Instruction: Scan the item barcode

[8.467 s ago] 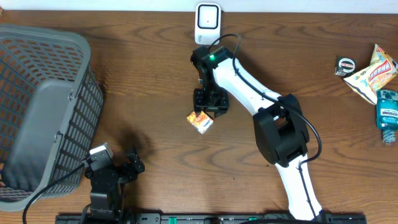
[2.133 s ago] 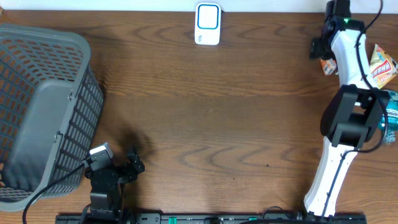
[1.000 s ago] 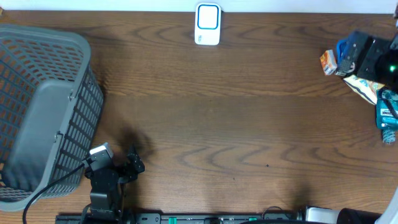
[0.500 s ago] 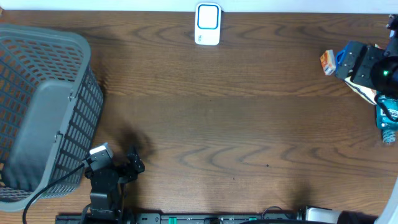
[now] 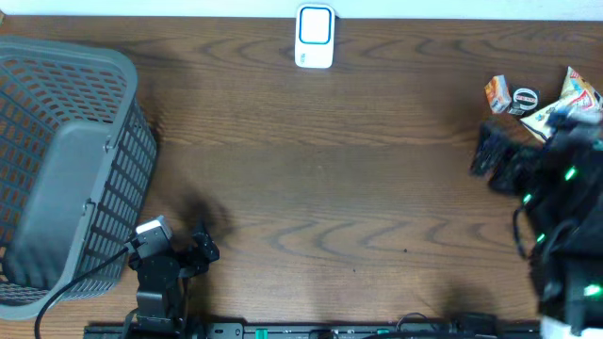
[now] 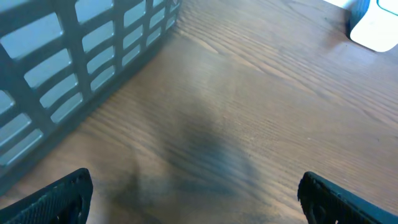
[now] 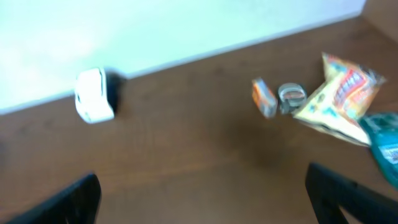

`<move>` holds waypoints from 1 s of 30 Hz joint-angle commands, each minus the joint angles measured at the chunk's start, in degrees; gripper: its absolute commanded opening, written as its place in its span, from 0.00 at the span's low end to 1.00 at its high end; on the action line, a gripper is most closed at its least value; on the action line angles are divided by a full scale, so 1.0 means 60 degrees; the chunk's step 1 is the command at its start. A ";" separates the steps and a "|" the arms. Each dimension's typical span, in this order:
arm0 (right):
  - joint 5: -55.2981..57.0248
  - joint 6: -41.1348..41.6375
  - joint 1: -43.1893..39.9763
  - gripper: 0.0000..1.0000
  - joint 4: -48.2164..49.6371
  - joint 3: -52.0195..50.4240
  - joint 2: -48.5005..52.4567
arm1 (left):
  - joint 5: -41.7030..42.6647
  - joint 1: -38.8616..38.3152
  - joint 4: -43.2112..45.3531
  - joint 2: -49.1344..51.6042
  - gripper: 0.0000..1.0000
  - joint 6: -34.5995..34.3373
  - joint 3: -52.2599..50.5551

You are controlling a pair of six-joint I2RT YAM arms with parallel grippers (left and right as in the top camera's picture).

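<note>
small orange box (image 5: 497, 93) lies free at far right

it sits on the wooden table (image 5: 358, 188) just beside a small roll (image 5: 524, 98) and a snack bag (image 5: 573, 91), well apart from the white scanner (image 5: 315, 36). the right gripper (image 7: 202, 199) (blurred from overhead) hangs near the box, fingers wide apart, holding nothing. the left gripper (image 6: 199, 202) is likewise spread and empty near the grey basket (image 5: 66, 169).
</note>
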 commanded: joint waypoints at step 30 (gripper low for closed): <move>0.0597 0.0066 0.0437 0.99 0.5920 -0.9646 -0.7555 | -0.0120 0.0011 -0.0062 -0.0044 0.98 -0.0087 -0.0102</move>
